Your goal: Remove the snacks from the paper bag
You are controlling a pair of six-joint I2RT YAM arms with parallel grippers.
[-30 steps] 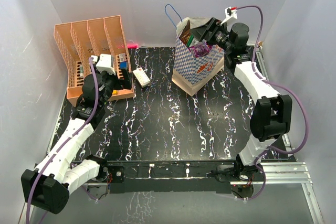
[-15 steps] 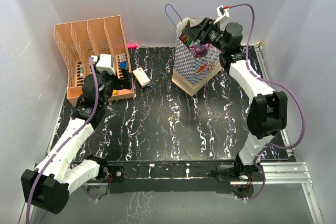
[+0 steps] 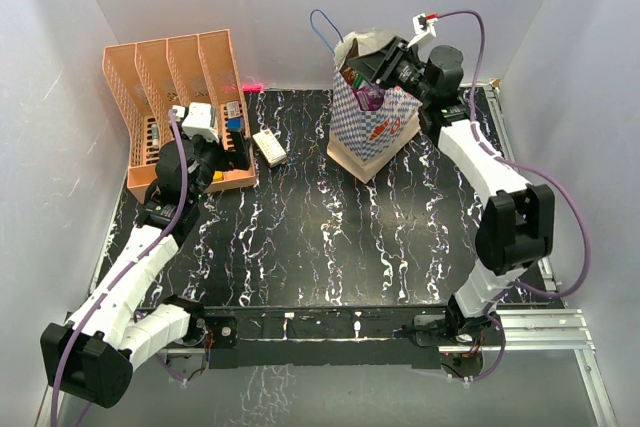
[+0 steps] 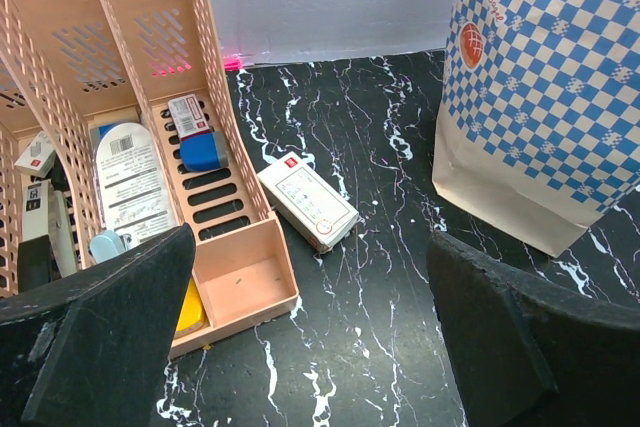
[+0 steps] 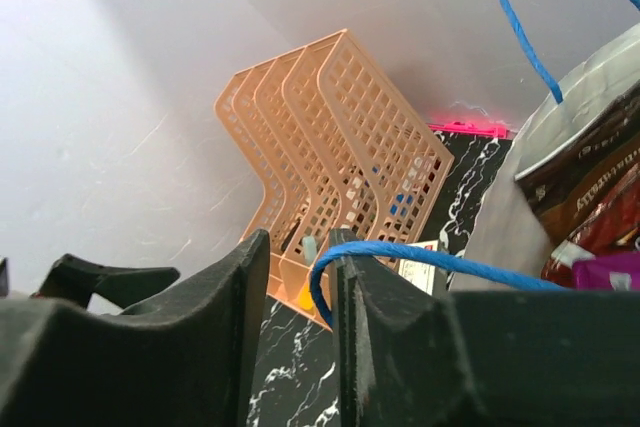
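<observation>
Snack packets (image 3: 362, 87) sit inside the checked paper bag (image 3: 378, 132) at the far side of the black marbled table (image 3: 330, 237). Only crinkled brown, red and purple foil tops show at its mouth; paper walls hide the rest. The right gripper (image 5: 300, 247) is at that mouth, fingers a narrow slit apart, with a blue cord handle (image 5: 430, 257) looping into the slit, not visibly pinched. The left wrist and top external views show the bag's creased base. There the left gripper (image 4: 310, 247) is spread wide near a small white box (image 4: 307, 200) and the salmon lattice file organiser (image 4: 245, 282).
</observation>
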